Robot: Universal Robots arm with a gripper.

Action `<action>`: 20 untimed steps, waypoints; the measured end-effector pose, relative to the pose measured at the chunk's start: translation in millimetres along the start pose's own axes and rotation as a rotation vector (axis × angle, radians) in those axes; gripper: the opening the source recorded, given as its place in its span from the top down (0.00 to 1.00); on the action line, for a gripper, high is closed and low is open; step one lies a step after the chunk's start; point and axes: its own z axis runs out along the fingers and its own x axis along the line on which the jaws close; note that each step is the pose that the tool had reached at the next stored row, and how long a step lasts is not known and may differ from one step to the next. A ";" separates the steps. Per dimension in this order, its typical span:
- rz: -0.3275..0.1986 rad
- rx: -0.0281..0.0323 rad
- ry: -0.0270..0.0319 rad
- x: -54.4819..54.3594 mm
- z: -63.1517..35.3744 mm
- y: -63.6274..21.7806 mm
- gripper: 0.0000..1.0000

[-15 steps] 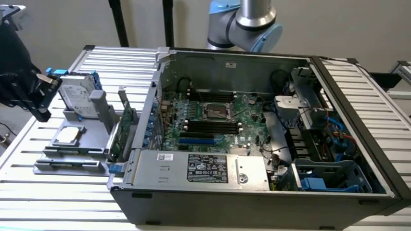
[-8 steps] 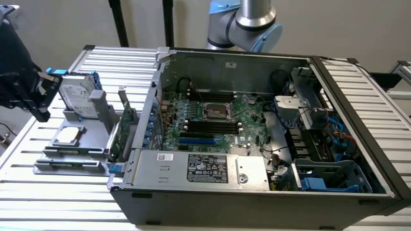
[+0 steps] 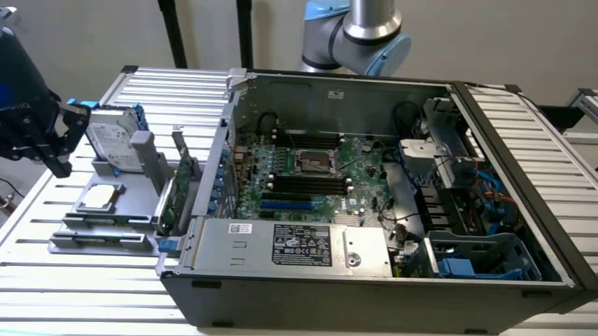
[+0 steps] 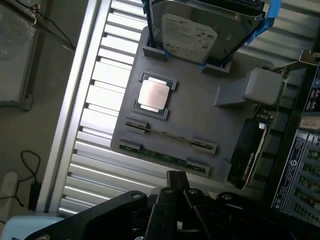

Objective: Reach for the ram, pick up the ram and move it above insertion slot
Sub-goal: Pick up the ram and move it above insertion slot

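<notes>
Your black two-finger gripper (image 3: 58, 164) (image 4: 176, 177) is clenched shut with nothing between its fingers. In the exterior view it hangs over the slatted aluminium table (image 3: 56, 280) at that view's left, just beside the grey plastic parts fixture (image 3: 140, 210) (image 4: 200, 107). The long, narrow green circuit-board ram (image 4: 165, 158) stands on its long edge in the clip-ended groove along the fixture's edge. In the wrist view this is the edge closest to your fingertips, which are near the ram but not touching it. On the same fixture you have a square silver processor chip (image 3: 100, 198) (image 4: 152, 95) lying flat in its recess, and a silver hard drive with blue rails (image 3: 117, 143) (image 4: 192, 27) propped on edge at the far end. A wider green expansion card with a metal bracket (image 3: 182, 185) (image 4: 252, 145) stands on edge between the fixture and the open dark grey computer case (image 3: 374, 294). Inside the case, the green motherboard (image 3: 365, 157) shows its black memory slots (image 3: 309, 183), well apart from your gripper.
</notes>
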 end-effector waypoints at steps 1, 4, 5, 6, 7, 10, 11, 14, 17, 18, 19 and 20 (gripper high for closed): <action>-0.018 0.0001 0.0007 0.0 0.0 0.0 0.89; -0.073 0.0004 0.0029 0.0 0.2 0.0 0.89; -0.091 0.0006 0.0036 0.0 0.2 0.0 0.89; -0.110 0.0007 0.0043 0.0 0.2 0.0 0.89; -0.128 0.0009 0.0051 0.0 0.3 0.0 0.89; -0.182 0.0013 0.0072 0.0 0.4 0.0 0.89; -0.200 0.0014 0.0079 0.0 0.5 0.0 0.89; -0.255 0.0018 0.0102 0.0 0.6 0.0 0.89; -0.309 0.0023 0.0124 0.0 0.8 -0.1 0.89; -0.327 0.0024 0.0130 0.0 0.9 -0.1 0.89; -0.346 0.0026 0.0138 0.0 0.9 -0.1 0.89; -0.364 0.0027 0.0145 0.0 1.0 -0.1 0.89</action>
